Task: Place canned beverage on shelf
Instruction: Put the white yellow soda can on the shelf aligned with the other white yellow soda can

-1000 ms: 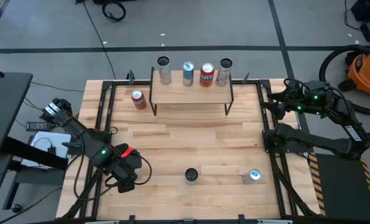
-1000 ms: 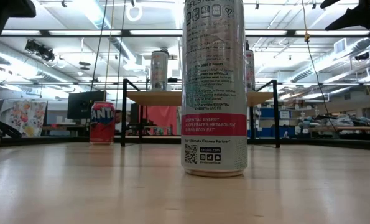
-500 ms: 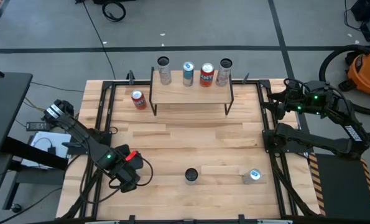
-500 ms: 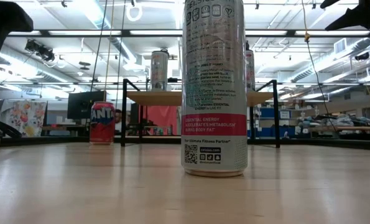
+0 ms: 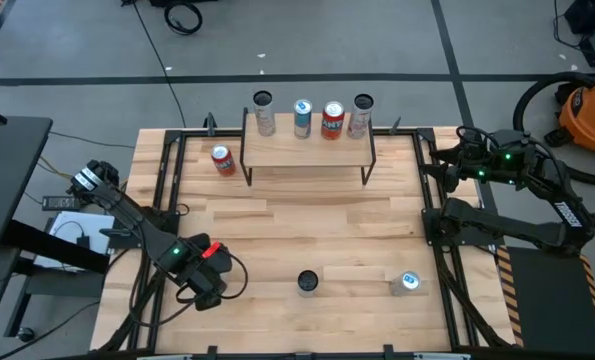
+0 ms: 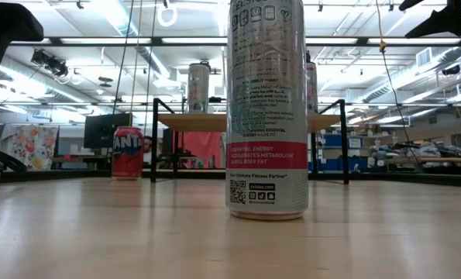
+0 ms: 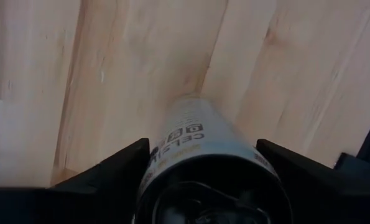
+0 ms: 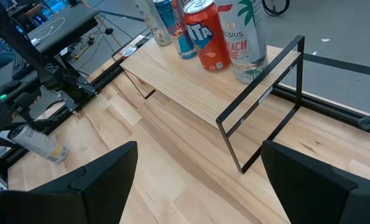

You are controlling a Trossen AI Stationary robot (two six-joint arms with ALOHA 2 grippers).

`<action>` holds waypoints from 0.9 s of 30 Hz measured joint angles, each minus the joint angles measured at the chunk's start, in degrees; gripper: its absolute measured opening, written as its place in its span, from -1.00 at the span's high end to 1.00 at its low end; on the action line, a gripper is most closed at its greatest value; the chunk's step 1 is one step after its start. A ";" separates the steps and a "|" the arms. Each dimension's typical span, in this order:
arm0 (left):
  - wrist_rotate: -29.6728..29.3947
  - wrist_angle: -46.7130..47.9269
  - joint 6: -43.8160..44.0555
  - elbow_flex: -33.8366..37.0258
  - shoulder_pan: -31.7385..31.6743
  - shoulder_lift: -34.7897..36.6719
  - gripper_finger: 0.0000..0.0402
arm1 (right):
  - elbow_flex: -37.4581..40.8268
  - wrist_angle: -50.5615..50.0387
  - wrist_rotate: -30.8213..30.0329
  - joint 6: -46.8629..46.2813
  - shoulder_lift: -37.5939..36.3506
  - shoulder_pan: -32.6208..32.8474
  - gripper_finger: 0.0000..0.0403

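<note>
My left gripper is near the table's near left corner, closing on a silver Celsius can; the can also shows in the right wrist view. The shelf, a light-wood board on black legs, stands at the far middle with several upright cans on it. A red can stands on the table left of the shelf. Two more cans stand near the near edge. My right gripper is open and empty at the far right. My left gripper is closing on the silver can's side wall near its top end with its two fingers, one on each side. The can's body reaches down past the fingers, upright. Whether its far end touches the table, I cannot tell.
The tall Celsius can fills the middle of the low view, with the shelf and red can behind it. Black frame rails run along the table's left and right sides. Bare wood lies between shelf and near cans.
My left gripper has moved down a little around the can, then kept still.
</note>
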State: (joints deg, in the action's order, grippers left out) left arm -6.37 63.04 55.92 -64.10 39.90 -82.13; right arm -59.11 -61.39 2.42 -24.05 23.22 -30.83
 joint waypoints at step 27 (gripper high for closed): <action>-0.24 -0.23 3.03 0.00 -2.21 0.00 -0.52 | 0.00 0.00 0.00 0.00 0.00 0.02 -0.75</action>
State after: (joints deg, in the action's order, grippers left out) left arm -6.61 62.80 58.95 -64.10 37.69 -82.13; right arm -59.11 -61.39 2.42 -24.05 23.22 -30.81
